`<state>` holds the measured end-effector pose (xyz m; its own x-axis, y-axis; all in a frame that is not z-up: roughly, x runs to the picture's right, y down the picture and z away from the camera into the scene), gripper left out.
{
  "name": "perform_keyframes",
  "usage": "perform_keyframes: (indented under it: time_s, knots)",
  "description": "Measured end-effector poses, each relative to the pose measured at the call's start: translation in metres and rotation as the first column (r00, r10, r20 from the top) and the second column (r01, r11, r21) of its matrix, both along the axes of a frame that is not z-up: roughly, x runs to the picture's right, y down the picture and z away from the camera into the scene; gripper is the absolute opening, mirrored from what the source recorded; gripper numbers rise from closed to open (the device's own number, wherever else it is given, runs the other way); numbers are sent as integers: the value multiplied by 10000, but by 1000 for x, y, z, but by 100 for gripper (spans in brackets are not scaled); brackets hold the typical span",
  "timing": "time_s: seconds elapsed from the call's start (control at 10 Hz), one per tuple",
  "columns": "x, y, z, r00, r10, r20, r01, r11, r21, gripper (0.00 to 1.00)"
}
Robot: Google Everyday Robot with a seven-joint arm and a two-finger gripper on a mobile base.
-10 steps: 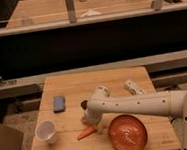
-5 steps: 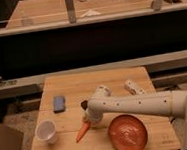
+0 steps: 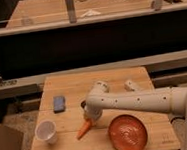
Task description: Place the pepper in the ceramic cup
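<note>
My gripper (image 3: pixel 89 118) is low over the middle of the table (image 3: pixel 63 85), clamped on the upper end of the pepper (image 3: pixel 84 130), which slants down and left. The cup (image 3: pixel 46 131) stands upright to the pepper's left, apart from it. The plate (image 3: pixel 128 133) lies to the right.
</note>
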<state>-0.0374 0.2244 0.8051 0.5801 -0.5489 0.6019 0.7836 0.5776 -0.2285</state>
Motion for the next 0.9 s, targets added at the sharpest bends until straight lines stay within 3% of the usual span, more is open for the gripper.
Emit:
perform_keyframes:
  time_s: [0.9]
  knots:
    - [8,-40,-23,9998,-103,-153,110,9991,415,0]
